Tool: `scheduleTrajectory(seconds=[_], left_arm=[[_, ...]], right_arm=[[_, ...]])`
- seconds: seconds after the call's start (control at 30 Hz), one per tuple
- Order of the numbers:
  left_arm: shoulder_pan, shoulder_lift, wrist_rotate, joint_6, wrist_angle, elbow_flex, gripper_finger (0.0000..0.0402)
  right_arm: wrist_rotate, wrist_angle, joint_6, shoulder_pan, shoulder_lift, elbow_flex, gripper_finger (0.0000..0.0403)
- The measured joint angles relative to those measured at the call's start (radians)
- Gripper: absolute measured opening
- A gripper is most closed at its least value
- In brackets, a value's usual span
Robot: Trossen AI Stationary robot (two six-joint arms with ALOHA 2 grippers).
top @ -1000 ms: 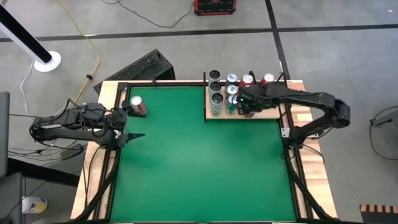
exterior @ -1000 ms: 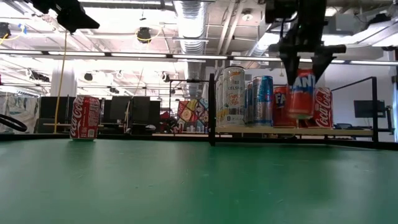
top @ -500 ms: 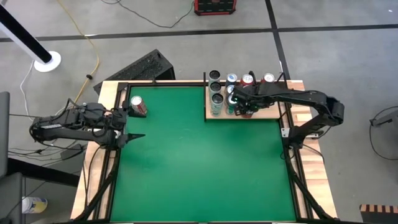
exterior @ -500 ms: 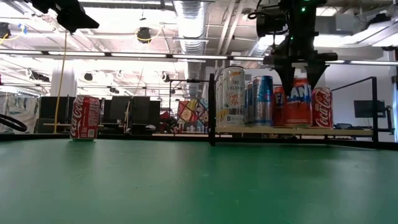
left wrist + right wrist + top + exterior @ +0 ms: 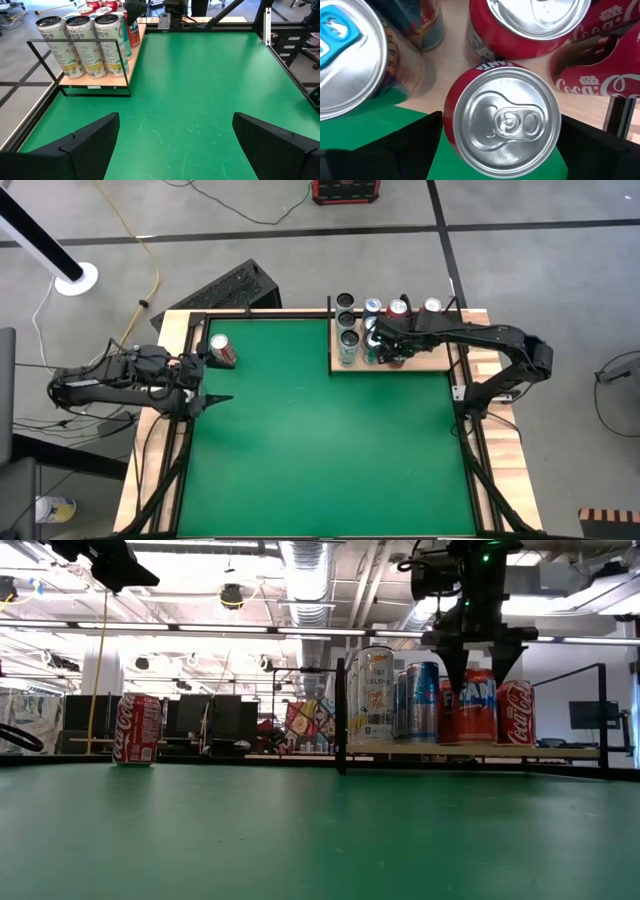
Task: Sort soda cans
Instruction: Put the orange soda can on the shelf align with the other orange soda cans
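My right gripper hangs open over the wooden tray at the table's far right, fingers pointing down. They stand on either side of the top of a red Fanta can, which stands upright on the tray among other soda cans. Pale tall cans line the tray's left end. A lone red Coca-Cola can stands upright on the green mat at the far left. My left gripper waits open at the table's left edge, beside that can.
A black wire rail fences the tray's left and right sides. Red Coca-Cola cans and a blue-topped can crowd close round the Fanta can. The green mat spreads across the table's middle and near side.
My right gripper has come down with the red Fanta can and drifted a little toward the table's left. The can, lifted clear a second ago, now stands on the tray. The fingers have then opened and let go of it.
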Motion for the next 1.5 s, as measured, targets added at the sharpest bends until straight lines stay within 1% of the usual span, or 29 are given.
scheduleTrajectory(seconds=[0.13, 0.3, 0.37, 0.43, 0.53, 0.6, 0.67, 0.73, 0.8, 0.87, 0.93, 1.0, 1.03, 1.07, 1.2, 1.37, 1.5], left_arm=[[0.0, 0.0, 0.0, 0.0, 0.0, 0.0, 0.0373], [0.0, 0.0, -0.001, 0.0, -0.001, 0.0, 0.0373], [0.0, 0.0, 0.0, -0.001, -0.001, 0.0, 0.0373], [0.0, 0.0, 0.001, -0.008, -0.001, 0.0, 0.0373], [0.0, 0.0, 0.006, -0.01, -0.006, 0.0, 0.0373], [0.0, 0.0, 0.006, -0.011, -0.007, 0.0, 0.0373], [0.0, 0.0, 0.006, -0.011, -0.006, 0.0, 0.0373], [0.0, 0.0, 0.006, -0.014, -0.006, 0.0, 0.0373], [0.0, 0.0, 0.006, -0.022, -0.005, 0.0, 0.0373], [0.0, 0.0, 0.006, -0.03, -0.004, 0.0, 0.0373], [0.0, 0.0, 0.006, -0.037, -0.003, 0.0, 0.0373], [0.0, 0.0, 0.005, -0.038, -0.002, 0.0, 0.0373], [0.0, 0.0, 0.002, -0.038, -0.001, 0.0, 0.0373], [0.0, 0.0, 0.0, -0.04, 0.0, 0.0, 0.0373], [0.0, 0.0, -0.001, -0.034, 0.006, 0.0, 0.0373], [0.0, 0.0, -0.001, -0.033, 0.005, 0.0, 0.0373], [0.0, 0.0, -0.001, -0.034, 0.0, 0.0, 0.0373]], right_arm=[[-0.002, -0.008, -0.004, 0.001, -0.008, 0.013, 0.0389], [-0.004, -0.059, -0.002, 0.026, -0.014, 0.104, 0.039], [-0.028, -0.08, 0.006, 0.046, -0.018, 0.15, 0.039], [-0.079, -0.108, 0.015, 0.073, -0.02, 0.181, 0.0389], [-0.113, -0.146, 0.058, 0.147, -0.027, 0.192, 0.0377], [-0.113, -0.183, 0.099, 0.204, -0.027, 0.186, 0.0358], [-0.111, -0.214, 0.139, 0.255, -0.026, 0.168, 0.0331], [-0.111, -0.215, 0.171, 0.293, -0.027, 0.137, 0.0297], [-0.11, -0.209, 0.183, 0.304, -0.026, 0.102, 0.0256], [-0.108, -0.204, 0.18, 0.297, -0.025, 0.063, 0.0203], [-0.094, -0.191, 0.152, 0.278, -0.025, 0.032, 0.0136], [-0.078, -0.164, 0.118, 0.26, -0.025, 0.012, 0.006], [-0.075, -0.145, 0.093, 0.253, -0.025, 0.006, 0.0032], [-0.075, -0.124, 0.068, 0.245, -0.025, 0.002, 0.002], [-0.076, -0.082, 0.023, 0.205, -0.025, 0.001, 0.0027], [-0.075, -0.062, -0.037, 0.137, -0.025, 0.001, 0.0015], [-0.075, -0.052, -0.062, 0.105, -0.025, 0.001, 0.0015]])
